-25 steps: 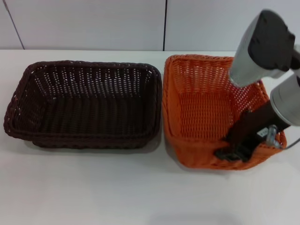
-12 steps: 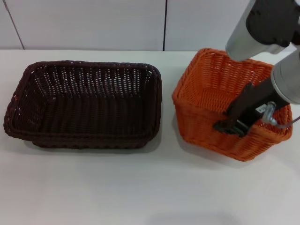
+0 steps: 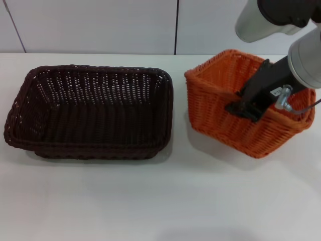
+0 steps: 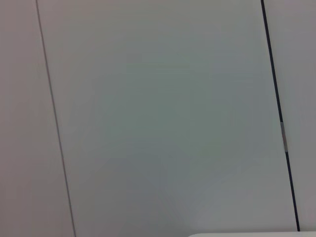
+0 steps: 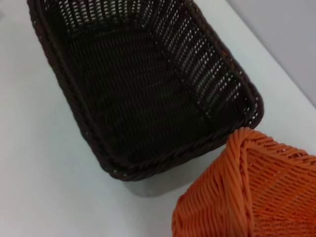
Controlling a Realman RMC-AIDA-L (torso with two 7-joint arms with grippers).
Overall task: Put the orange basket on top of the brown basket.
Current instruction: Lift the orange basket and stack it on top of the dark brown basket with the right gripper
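The orange basket [image 3: 220, 108] hangs tilted above the table at the right in the head view, its open side turned away from me. My right gripper [image 3: 245, 106] is shut on the basket's near rim and holds it up. The brown basket [image 3: 90, 111] sits flat on the white table at the left, open side up, apart from the orange one. The right wrist view shows the brown basket [image 5: 143, 84] below and a corner of the orange basket [image 5: 247, 197] close by. My left gripper is out of view; its wrist view shows only a wall.
The white table [image 3: 150, 201] stretches in front of both baskets. A panelled wall [image 3: 100, 25] stands behind the table's far edge.
My right gripper has lifted the orange basket off the table and tipped it up, so its outer side now faces me. The brown basket has not moved.
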